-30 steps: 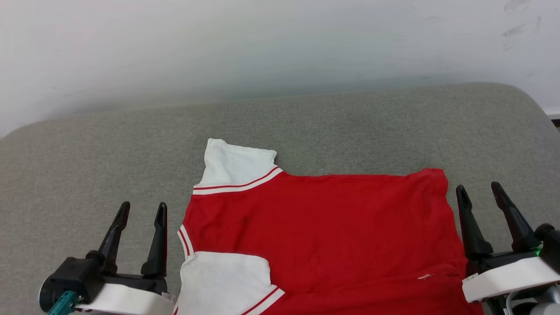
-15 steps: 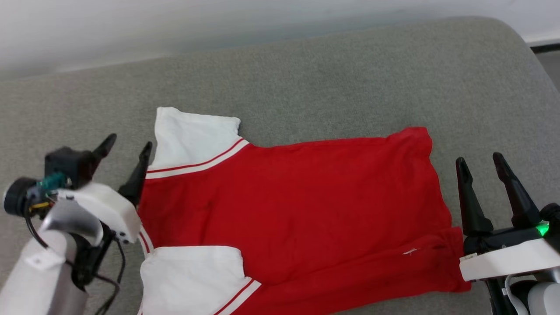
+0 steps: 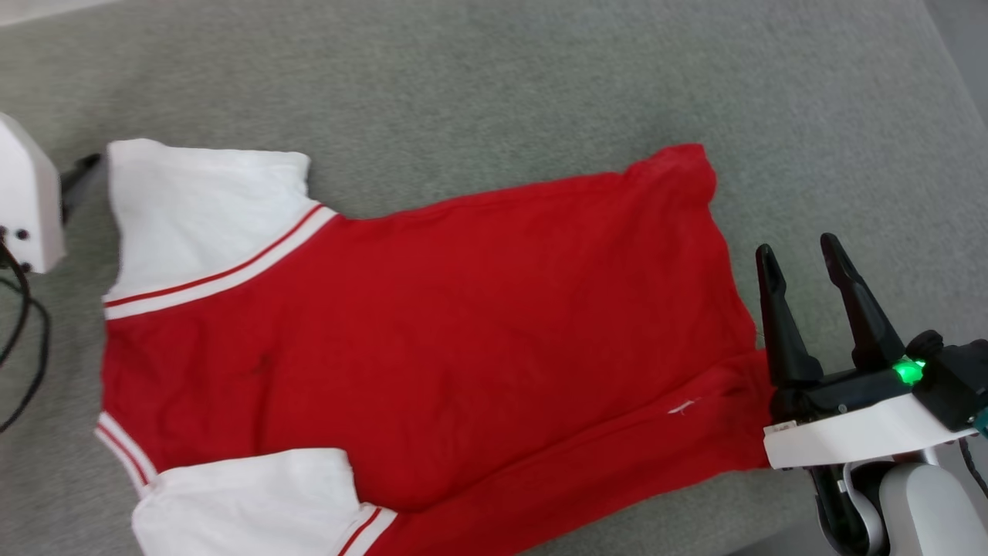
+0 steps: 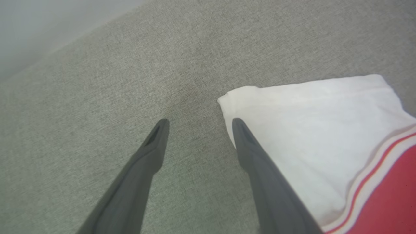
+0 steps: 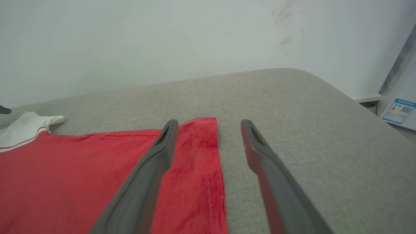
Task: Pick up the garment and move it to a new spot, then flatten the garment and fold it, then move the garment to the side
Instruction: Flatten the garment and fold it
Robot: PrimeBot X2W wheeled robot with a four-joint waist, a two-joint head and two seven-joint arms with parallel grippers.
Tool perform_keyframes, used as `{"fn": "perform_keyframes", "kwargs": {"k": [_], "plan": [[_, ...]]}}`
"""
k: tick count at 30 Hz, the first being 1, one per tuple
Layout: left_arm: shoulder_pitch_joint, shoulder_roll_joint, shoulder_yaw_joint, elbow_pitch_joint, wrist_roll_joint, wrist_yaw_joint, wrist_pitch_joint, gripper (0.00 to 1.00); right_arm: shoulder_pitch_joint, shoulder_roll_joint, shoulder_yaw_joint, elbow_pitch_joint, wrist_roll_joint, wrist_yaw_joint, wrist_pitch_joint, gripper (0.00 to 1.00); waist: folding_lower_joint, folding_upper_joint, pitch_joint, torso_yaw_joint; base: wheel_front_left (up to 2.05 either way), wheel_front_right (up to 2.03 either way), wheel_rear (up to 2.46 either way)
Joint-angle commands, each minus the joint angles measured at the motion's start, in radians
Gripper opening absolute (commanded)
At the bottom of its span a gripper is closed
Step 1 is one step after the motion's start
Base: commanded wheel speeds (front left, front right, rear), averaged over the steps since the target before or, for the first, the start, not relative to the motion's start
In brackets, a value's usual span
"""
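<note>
Mostly mid-frame: red garment flat on grey cushion. At upper left, left gripper wide apart, empty, one finger overlapping white sleeve corner. At right, right gripper wide apart, empty, beside hem.

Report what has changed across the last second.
The left tool came down from the near left and reached forward to the far white sleeve, its jaws open at the sleeve's corner, nothing gripped yet. The head camera tipped down, so the picture shifted. The garment lies spread on the grey cushion as before, and the right tool stays open beside the hem, empty.
</note>
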Motion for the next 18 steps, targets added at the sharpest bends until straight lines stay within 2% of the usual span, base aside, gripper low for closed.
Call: {"fn": "perform_keyframes", "kwargs": {"k": [1,4,8,15,16,17,18], "plan": [[-0.013,0.014,-0.01,0.013,-0.011,-0.001,0.035,1.0,-0.015,0.008,0.004,0.008,0.005,0.0,-0.01,1.0,-0.0002,0.0,0.044,-0.049,0.0,0.0,0.0],[-0.064,0.04,-0.02,0.03,-0.035,-0.001,0.117,1.0,-0.031,0.019,0.003,0.026,0.013,0.0,-0.021,1.0,-0.0002,0.0,0.069,-0.069,0.0,0.0,0.0],[-0.089,0.062,-0.052,0.04,-0.04,-0.001,0.167,1.0,-0.037,0.027,0.008,0.048,0.013,0.0,-0.034,1.0,-0.0002,0.0,0.093,-0.091,0.0,0.0,0.0],[-0.042,0.085,-0.15,0.064,-0.057,-0.002,0.25,1.0,-0.053,0.039,0.004,0.075,0.006,0.0,-0.046,1.0,-0.0002,0.0,0.106,-0.105,0.0,0.0,0.0],[-0.034,0.089,-0.163,0.059,-0.066,-0.002,0.258,0.66,-0.054,0.039,0.002,0.077,0.005,0.0,-0.048,1.0,-0.0002,0.0,0.106,-0.104,0.0,0.0,0.0],[-0.031,0.092,-0.172,0.054,-0.072,-0.002,0.259,0.09,-0.056,0.04,-0.001,0.079,0.004,0.0,-0.049,1.0,-0.0002,0.0,0.106,-0.103,0.0,0.0,0.0],[-0.029,0.093,-0.179,0.051,-0.079,-0.002,0.255,0.0,-0.058,0.041,-0.003,0.08,0.002,0.0,-0.05,1.0,-0.0002,0.0,0.106,-0.1,0.0,0.0,0.0]]}}
